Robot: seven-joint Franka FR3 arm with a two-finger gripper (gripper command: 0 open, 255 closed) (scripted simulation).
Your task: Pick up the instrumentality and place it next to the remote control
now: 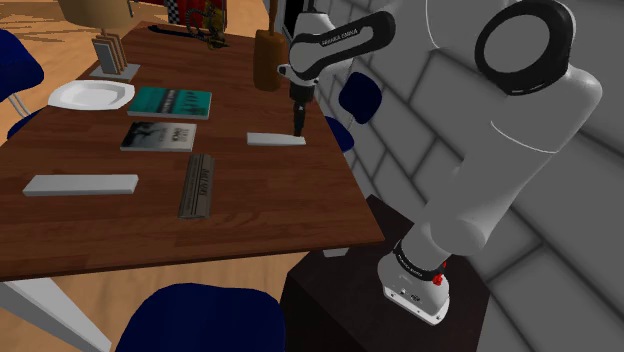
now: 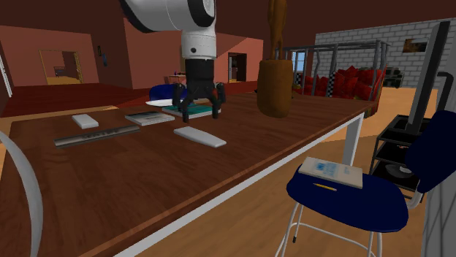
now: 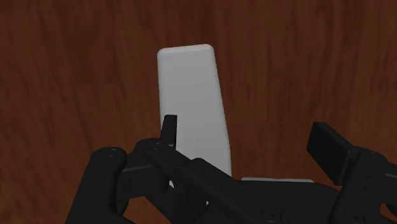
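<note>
tool [image 2: 200,114], jaws apart, hovers above white slab [image 2: 199,136].

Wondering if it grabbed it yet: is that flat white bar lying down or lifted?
The flat white bar lies flat on the brown wooden table; open black fingers hover above, not clasping it.

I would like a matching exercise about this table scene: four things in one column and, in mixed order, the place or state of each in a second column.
Things
1. pincer
2. white plate
3. brown holder
4. small book

Place or state
A. lies on the seat of the blue chair
B. stands upright on the table
C. open, over the white slab
D. lies flat beside the teal book

Pairs: 1-C, 2-D, 3-B, 4-A
</note>
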